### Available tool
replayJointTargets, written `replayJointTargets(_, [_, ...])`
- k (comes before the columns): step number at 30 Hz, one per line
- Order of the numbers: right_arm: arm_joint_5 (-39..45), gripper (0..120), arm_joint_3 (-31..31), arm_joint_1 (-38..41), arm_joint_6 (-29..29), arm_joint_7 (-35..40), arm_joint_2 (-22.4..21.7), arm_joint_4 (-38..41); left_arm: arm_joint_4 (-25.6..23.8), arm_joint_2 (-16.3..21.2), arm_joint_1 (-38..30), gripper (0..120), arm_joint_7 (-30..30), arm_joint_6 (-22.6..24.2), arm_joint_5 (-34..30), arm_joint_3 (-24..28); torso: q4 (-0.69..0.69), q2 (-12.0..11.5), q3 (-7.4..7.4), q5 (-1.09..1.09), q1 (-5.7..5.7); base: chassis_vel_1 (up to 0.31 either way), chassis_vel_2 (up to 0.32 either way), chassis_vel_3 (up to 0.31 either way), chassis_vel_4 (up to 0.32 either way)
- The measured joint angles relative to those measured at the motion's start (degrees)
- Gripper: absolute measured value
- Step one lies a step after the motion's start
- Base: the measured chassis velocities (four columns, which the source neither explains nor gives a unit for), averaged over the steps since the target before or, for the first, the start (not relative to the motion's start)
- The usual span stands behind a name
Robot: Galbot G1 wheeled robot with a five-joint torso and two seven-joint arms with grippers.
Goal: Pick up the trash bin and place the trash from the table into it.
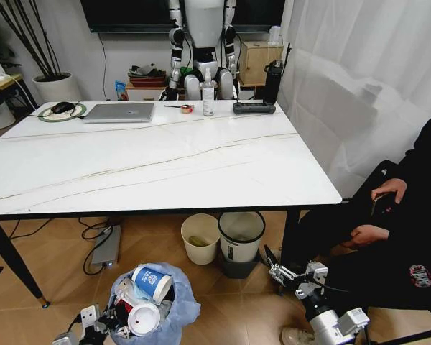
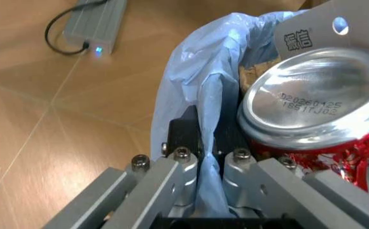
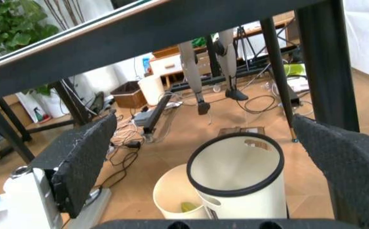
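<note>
Marble table (image 1: 158, 162) over wooden floor (image 1: 223, 313)

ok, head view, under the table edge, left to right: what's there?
left gripper on the trash bin → cream bin → white bin with a black rim → right gripper

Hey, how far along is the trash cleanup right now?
Looks nearly done. The trash bin is held up off the floor holding a paper cup, a white lid and a red can. The left gripper is clamped on its bag rim. No litter is visible on the table. The right gripper hangs open, low under the table.
</note>
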Motion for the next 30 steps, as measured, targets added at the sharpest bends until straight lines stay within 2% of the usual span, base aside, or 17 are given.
replayJointTargets(30, [0.0, 100, 0.0, -0.01, 0.0, 0.0, 0.0, 0.0, 13.6, -0.46, -8.07, 0, 2.47, -2.38, 2.15, 0.26, -0.01, -7.38, -4.35, 0.0, -3.02, 0.0, 0.0, 0.0, 0.0])
